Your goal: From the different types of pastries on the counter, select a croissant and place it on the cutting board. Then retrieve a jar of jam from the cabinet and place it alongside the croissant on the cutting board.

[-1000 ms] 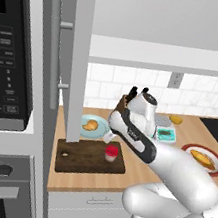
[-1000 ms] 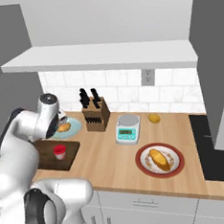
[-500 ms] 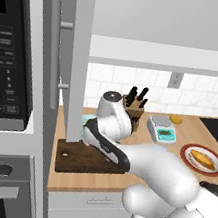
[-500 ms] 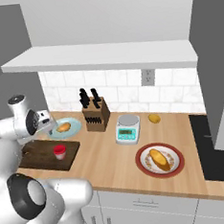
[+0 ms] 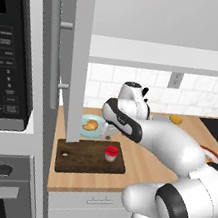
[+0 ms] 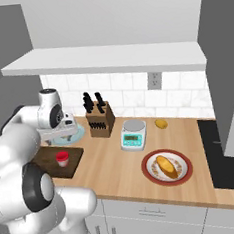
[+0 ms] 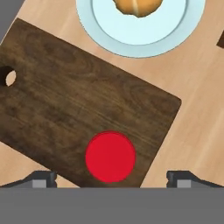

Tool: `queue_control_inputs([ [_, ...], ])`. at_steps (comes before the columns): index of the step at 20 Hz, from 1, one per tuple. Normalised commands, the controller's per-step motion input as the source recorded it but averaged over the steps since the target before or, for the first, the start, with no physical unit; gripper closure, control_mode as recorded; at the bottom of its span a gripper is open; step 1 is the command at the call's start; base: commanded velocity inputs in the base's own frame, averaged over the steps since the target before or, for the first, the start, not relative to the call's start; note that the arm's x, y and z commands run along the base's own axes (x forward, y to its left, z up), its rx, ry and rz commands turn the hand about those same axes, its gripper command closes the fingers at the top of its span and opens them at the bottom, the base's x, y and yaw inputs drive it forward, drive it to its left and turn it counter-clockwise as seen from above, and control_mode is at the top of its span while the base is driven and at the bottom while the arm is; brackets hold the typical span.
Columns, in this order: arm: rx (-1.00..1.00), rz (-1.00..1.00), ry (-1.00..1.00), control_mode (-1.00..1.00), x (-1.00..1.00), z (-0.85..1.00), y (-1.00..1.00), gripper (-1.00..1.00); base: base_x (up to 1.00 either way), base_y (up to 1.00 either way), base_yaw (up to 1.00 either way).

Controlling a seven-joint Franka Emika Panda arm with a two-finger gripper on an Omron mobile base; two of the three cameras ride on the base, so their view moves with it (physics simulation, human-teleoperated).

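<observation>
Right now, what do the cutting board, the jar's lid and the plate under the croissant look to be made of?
Cutting board: dark wood, matte, with visible grain. Jar lid: flat uniform red, likely plastic or painted metal; the look leaves it open. Plate under the croissant: smooth pale blue, probably glazed ceramic.

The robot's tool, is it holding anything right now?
No. The tool is open with nothing between its tips; the jar of jam stands alone on the cutting board.

Glossy white arm [image 5: 175, 148] — rounded links, dark joints.
</observation>
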Motion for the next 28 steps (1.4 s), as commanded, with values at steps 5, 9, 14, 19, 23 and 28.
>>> queue_control_inputs([
  [5,-0.05,-0.28,-0.04,-1.00,0.25,-0.22,0.30,-1.00,0.00,0.00,0.00],
  [9,-0.05,-0.44,-0.01,-1.00,0.40,-0.12,0.08,-1.00,0.00,0.00,0.00],
  [14,0.05,-0.39,0.17,-1.00,0.29,0.20,0.16,-1.00,0.00,0.00,0.00],
  [19,0.01,-0.07,0.12,-1.00,0.13,-0.03,-0.02,-1.00,0.00,0.00,0.00],
  [23,0.00,-0.15,0.07,-1.00,0.47,-0.26,0.00,-1.00,0.00,0.00,0.00],
  [28,0.00,-0.20,0.01,-1.00,0.24,-0.15,0.18,-1.00,0.00,0.00,0.00],
])
